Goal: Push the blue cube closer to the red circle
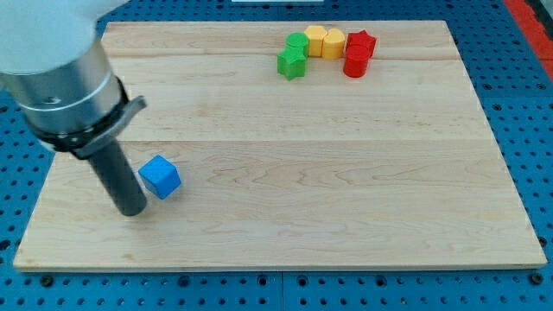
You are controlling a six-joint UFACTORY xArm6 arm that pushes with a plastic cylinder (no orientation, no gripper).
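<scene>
The blue cube (160, 177) lies on the wooden board (285, 199) at the view's lower left. My tip (132, 211) rests on the board just left of and slightly below the cube, close to it or touching its left side. The red circle (355, 63), a short red cylinder, sits near the view's top, right of centre, far from the cube. It is directly below a red star-shaped block (361, 43) and touches it.
A cluster stands at the view's top with the red blocks: a green star-shaped block (292, 62), a green cylinder (298, 42), a yellow block (315, 38) and a second yellow block (333, 43). The arm's large grey body (60, 69) covers the board's top left corner.
</scene>
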